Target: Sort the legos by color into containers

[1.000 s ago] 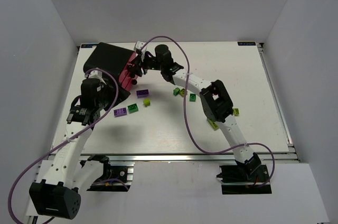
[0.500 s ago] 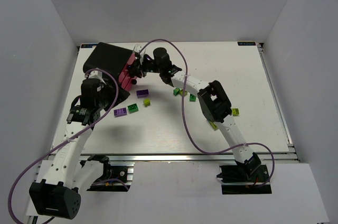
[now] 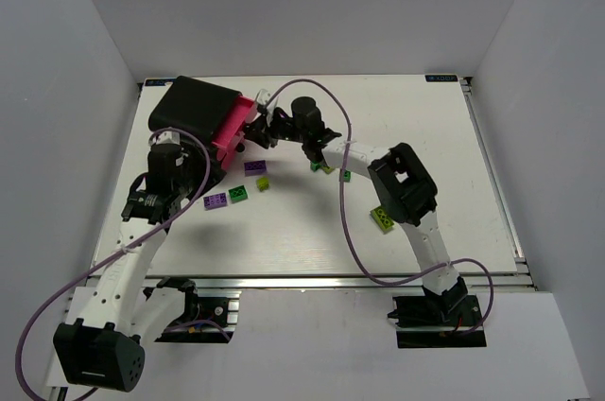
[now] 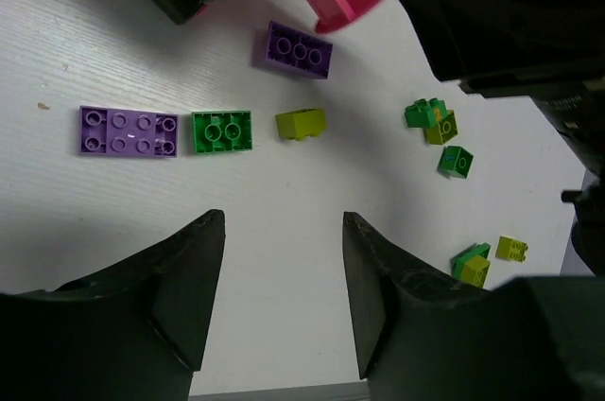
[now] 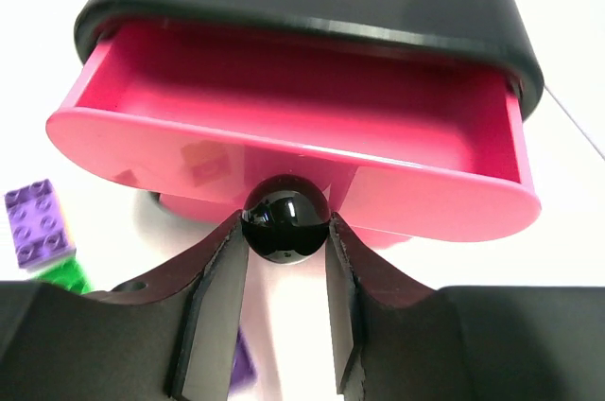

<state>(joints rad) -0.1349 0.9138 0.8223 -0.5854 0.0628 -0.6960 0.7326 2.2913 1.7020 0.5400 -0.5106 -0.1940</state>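
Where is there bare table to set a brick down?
Widest: the table's right side, beyond the right arm. Also free: the near strip between the flat purple brick and the front edge, and the far strip behind the right arm. Crowded: in front of the open pink drawer, where the right jaws hold its knob and bricks lie scattered.

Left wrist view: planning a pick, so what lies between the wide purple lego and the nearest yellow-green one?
One green lego sits between the wide purple lego and the yellow-green lego, touching neither; the left wrist view shows it.
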